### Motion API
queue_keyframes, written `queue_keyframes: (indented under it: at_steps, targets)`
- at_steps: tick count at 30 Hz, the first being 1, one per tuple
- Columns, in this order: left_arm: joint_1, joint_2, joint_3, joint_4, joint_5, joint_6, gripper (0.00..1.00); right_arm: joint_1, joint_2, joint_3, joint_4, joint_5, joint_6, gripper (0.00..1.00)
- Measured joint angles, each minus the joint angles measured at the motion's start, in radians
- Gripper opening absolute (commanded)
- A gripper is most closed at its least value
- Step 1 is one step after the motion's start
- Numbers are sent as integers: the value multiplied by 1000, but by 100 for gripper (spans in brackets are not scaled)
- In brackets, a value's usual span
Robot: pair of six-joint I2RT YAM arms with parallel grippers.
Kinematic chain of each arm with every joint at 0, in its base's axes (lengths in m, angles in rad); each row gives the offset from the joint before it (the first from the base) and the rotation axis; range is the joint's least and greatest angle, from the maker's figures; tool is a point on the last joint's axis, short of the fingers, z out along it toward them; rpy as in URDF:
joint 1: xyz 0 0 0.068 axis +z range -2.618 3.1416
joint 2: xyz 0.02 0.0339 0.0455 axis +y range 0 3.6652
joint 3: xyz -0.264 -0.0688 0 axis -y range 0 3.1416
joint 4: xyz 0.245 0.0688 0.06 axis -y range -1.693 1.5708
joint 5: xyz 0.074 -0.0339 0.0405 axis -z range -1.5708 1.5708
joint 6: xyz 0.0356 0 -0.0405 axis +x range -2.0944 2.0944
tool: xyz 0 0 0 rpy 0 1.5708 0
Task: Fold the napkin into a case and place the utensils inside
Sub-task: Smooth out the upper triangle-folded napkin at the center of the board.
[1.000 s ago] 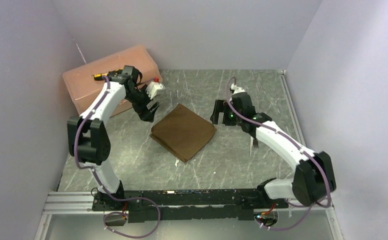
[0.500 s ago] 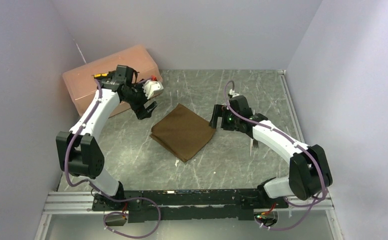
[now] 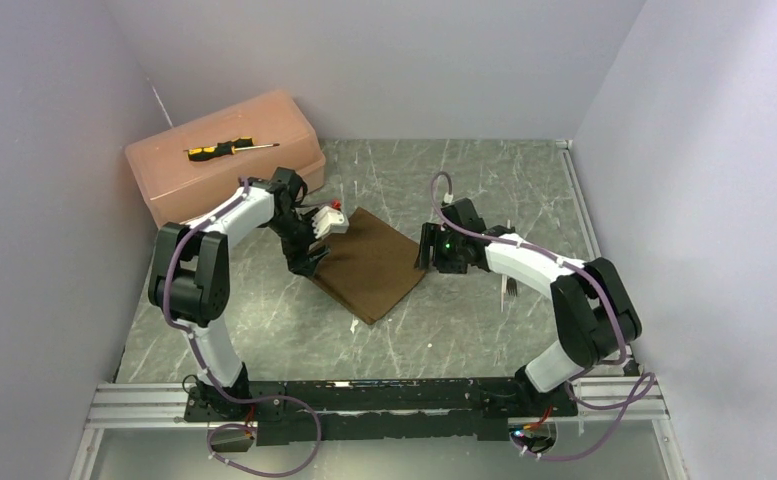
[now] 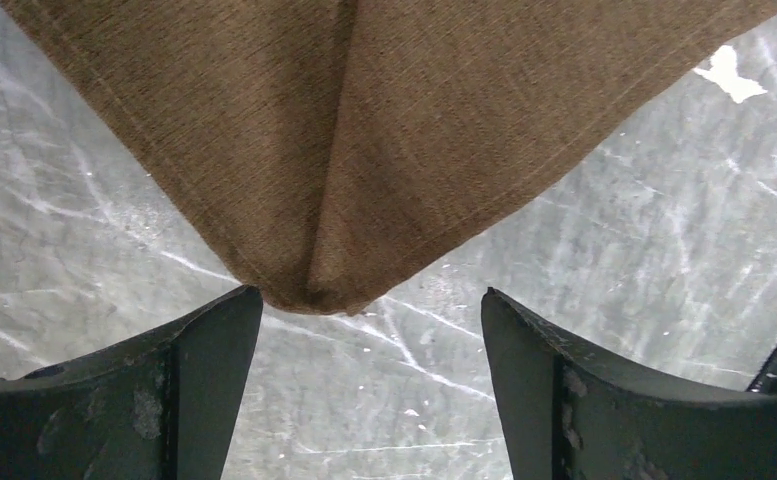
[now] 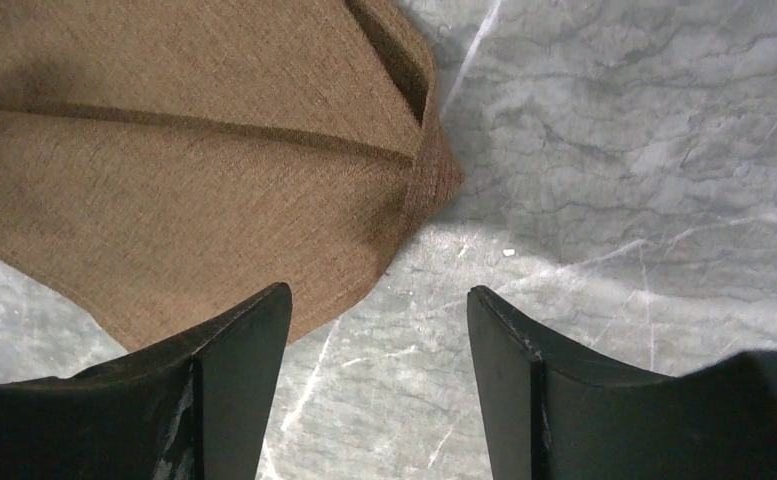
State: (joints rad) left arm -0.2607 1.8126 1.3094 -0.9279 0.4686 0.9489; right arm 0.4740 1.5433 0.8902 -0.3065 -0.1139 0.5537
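My jaws on both sides stand spread at opposite corners of the folded napkin [image 3: 368,264]; case unformed, utensils [image 3: 511,289] still outside

A robotics lab test cell: two white-and-black arms [image 3: 219,225] bolted to an aluminium rail [image 3: 144,400] at the near edge of a grey marble-patterned bench [image 3: 484,330], enclosed by plain pale partition walls [image 3: 684,150], with purple cabling [image 3: 264,465] trailing from the arm bases.
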Motion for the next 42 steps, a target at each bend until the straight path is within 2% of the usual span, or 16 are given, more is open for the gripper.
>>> queue_keyframes:
  at_steps: [6,13,17,19,26,30,39,42]
  targets:
    - [13,5,-1,47,-22,45,79,0,36,25,19,0,6,52]
    - [11,5,-44,84,-21,105,80,0,101,42,39,-1,15,51]
    - [9,5,-75,101,-22,127,73,-4,114,47,42,0,15,48]
    - [9,5,-77,112,-22,131,68,-9,115,48,47,0,15,42]
    - [9,5,-77,138,-21,135,61,-22,123,56,68,0,16,17]
    - [9,5,-78,143,-23,140,45,-28,123,56,76,0,18,15]
    - [9,4,-112,186,-58,134,23,-34,123,55,93,-3,26,13]
    - [9,2,-129,202,-72,130,9,-35,123,55,100,-4,27,12]
